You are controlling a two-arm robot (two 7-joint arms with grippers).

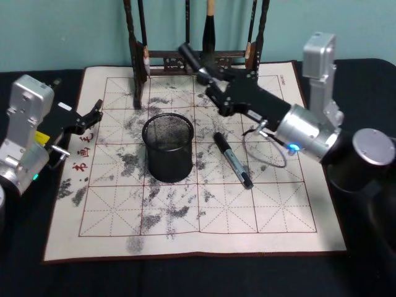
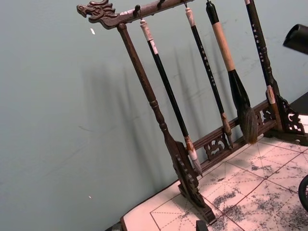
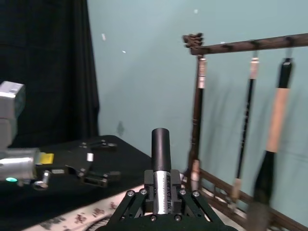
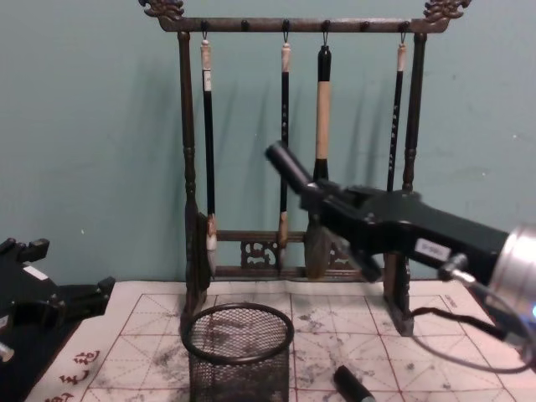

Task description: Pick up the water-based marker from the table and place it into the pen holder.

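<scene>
Right gripper [image 1: 209, 79] clamps a marker [image 1: 189, 55], its silver print unreadable, at one o'clock of the mesh cup [image 1: 167, 148]. Left gripper [image 1: 94, 114] gapes empty at nine o'clock, beside red characters [image 1: 85, 148].

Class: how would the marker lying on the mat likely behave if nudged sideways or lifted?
The marker looks round and slim, so it would probably roll on the flat mat. Its straight body looks stiff, and its small size suggests it is light.
</scene>
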